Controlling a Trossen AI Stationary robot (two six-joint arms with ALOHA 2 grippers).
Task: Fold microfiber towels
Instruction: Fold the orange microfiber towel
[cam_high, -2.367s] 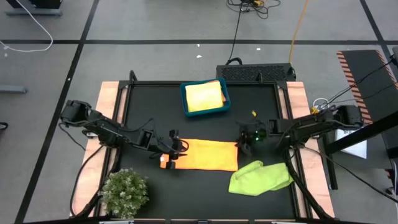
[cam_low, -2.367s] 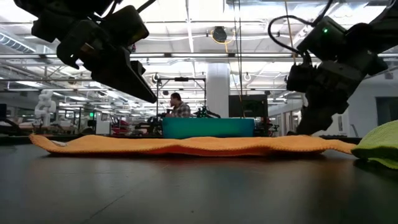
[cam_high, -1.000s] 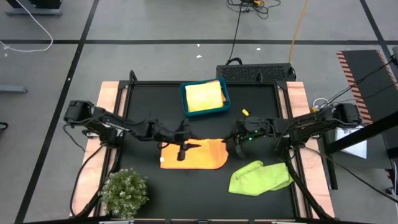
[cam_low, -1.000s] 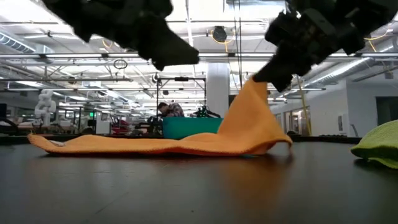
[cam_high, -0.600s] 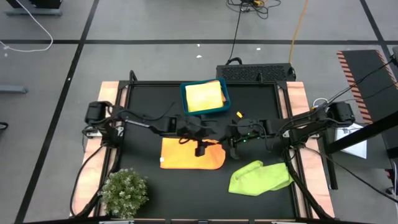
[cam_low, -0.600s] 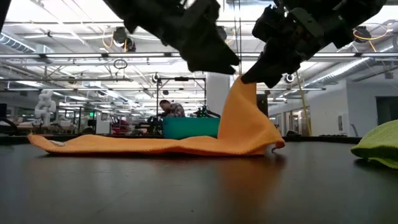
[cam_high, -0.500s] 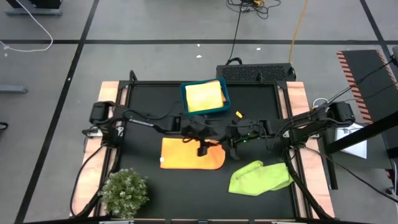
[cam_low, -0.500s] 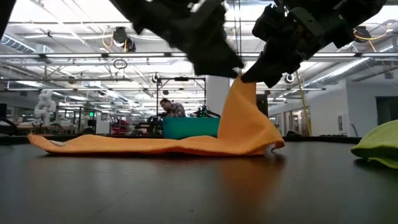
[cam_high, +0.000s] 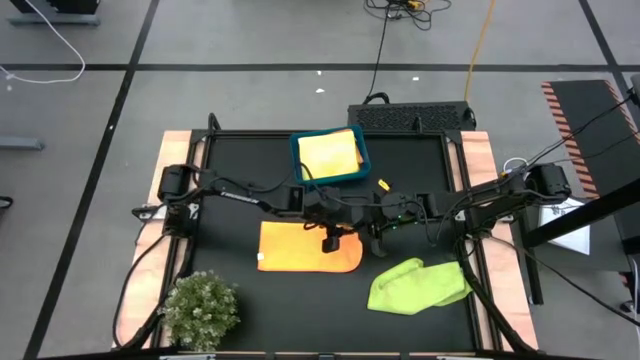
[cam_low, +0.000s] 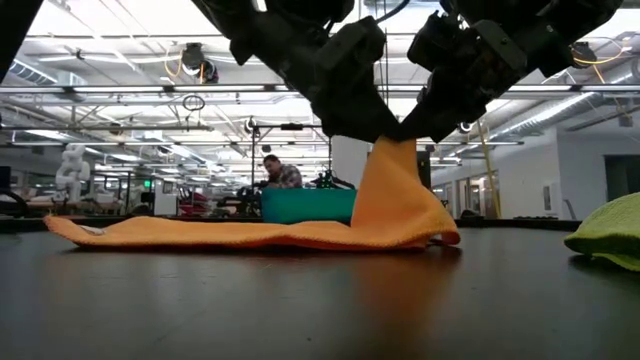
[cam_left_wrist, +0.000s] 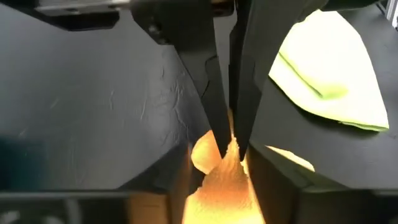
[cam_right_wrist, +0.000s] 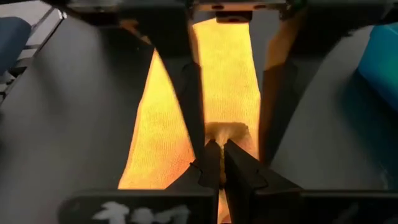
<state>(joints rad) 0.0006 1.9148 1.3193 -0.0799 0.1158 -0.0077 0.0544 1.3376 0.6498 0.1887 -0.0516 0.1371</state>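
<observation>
The orange towel (cam_high: 305, 247) lies in the middle of the worktop (cam_high: 420, 180), a little toward the front edge. Its long axis runs from the left edge toward the right edge. Its right end is lifted off the worktop and stands up like a small tent in the low view.

The right pincer (cam_right_wrist: 218, 154) is pressed together on this lifted end; in the right wrist view a small bunch of orange cloth sits between its tips. The left pincer (cam_left_wrist: 229, 150) has reached across the towel and meets the same raised end from the other side. Its fingers (cam_left_wrist: 211, 109) stand only a little apart, with orange cloth just at their tips, but I cannot tell if they already pinch it or only touch it. Both pincers are so just beside each other above the towel's right end.

I judge that the coming move is to carry this end over toward the left, along the long axis, so that it lands on the flat left half.

The lime green towel (cam_high: 418, 285) lies crumpled near the front right corner. The yellow towel (cam_high: 328, 155) lies in the blue bin (cam_high: 296, 160) at the back edge.
</observation>
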